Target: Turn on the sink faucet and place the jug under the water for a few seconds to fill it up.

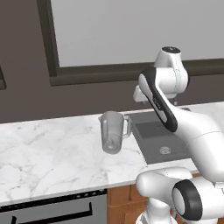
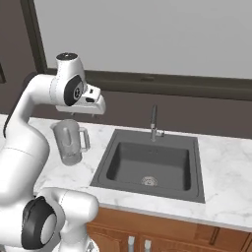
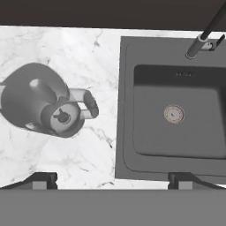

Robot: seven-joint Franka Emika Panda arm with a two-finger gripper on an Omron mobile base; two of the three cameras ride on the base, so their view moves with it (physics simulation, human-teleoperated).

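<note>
Hovering released above the surface [image 3: 66, 44], the pincer [image 3: 112, 178] overlooks the jug [image 3: 42, 101] — upright, just beside the sink [image 3: 126, 110]. Faucet [image 2: 153, 123] apparently dry — a careless descent could topple the jug.

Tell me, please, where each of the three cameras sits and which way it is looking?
Left base view: behind the arm to its left, looking forward and down at the jug on the marble counter beside the sink; the arm rises from the lower right.
Right base view: behind to the right, facing the sink faucet; the arm rises from the lower left.
Hand view: looking straight down along the open gripper.
All three views share the jug and the sink.
</note>
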